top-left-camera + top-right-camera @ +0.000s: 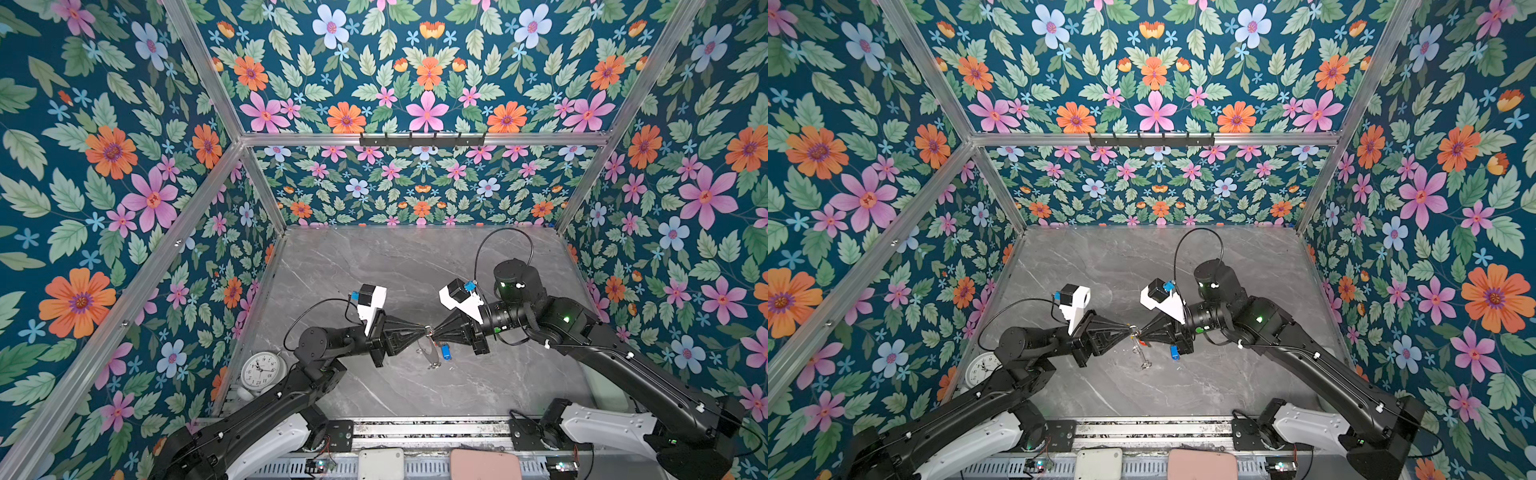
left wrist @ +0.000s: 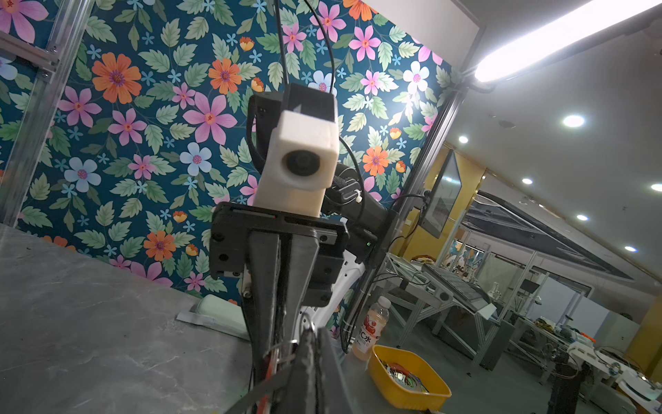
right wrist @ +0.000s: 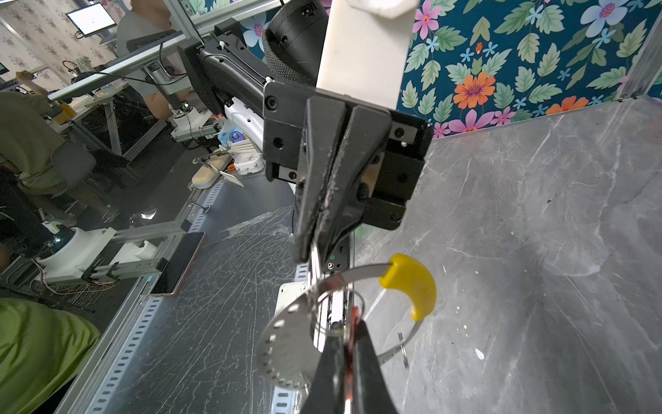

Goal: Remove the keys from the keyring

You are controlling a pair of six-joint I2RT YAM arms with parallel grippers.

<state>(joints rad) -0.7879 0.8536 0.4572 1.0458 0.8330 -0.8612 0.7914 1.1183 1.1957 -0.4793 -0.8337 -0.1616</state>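
**Desk:** Where is the ring, and how does it lie?

**Operator:** I have the large thin grey metal keyring (image 3: 283, 341) lifted off the grey marble-look table (image 1: 374, 270). It hangs between my two arms at mid-table. In both top views it shows as a narrow loop, its long axis running from the tips toward the front rail. Through the right wrist camera I look almost straight through it. One arc is a flat perforated band and the opposite arc carries the curved yellow sleeve (image 3: 412, 286).

**Desk:** Grips?

**Operator:** My left gripper (image 3: 305, 251) is clamped on the bare metal band, jaws pressed together. My right gripper (image 3: 346, 328) meets it tip to tip, equally tight. It pinches the red-orange-tagged key (image 3: 354, 315), and the tag shows edge-on as a red sliver. A small silver split ring (image 3: 336, 312) overlaps the hoop at those tips; I cannot tell whether it is threaded on.

**Desk:** The other key?

**Operator:** The blue-tagged key (image 1: 445, 351) lies flat on the table on the right gripper's side, apart from the hoop. Its tag points roughly front to back.

**Desk:** Any writing?

**Operator:** The tags are too small to read. The round white clock (image 1: 262, 368) at the left front corner has black numerals. Off the table, a clear plastic bottle (image 2: 370, 329) of pale orange drink has a label reading "C水".
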